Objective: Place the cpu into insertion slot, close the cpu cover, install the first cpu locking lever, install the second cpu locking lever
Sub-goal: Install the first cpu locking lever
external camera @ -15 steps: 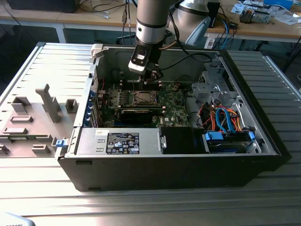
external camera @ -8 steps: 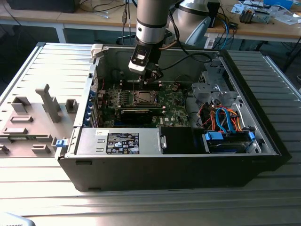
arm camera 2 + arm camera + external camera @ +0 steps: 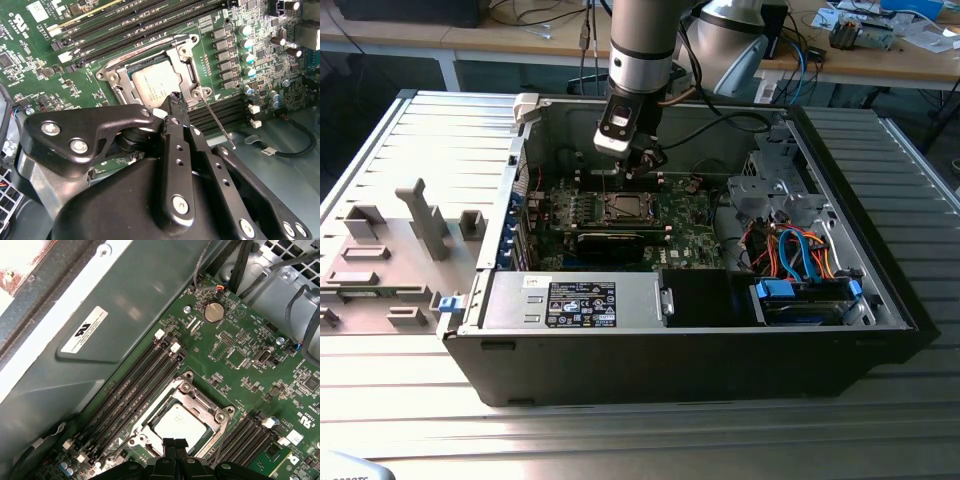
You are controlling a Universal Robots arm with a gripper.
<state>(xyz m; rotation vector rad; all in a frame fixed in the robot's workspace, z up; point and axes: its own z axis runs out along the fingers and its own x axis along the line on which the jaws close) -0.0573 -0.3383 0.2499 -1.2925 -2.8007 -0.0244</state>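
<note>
Cpu [image 3: 180, 422] sits in the insertion slot [image 3: 160, 410] beneath the cpu cover [image 3: 199, 398], at 6 o'clock from your gripper [image 3: 640, 168] in the exterior view, fingers pinched together, empty; light, stiff, fragile, I'd judge, so edges only.

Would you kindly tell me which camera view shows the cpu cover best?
The first wrist view: the cpu cover lies nearly whole around the cpu, the hand hiding one edge. The second wrist view shows it with a corner hidden; the exterior view shows it from far off.
</note>
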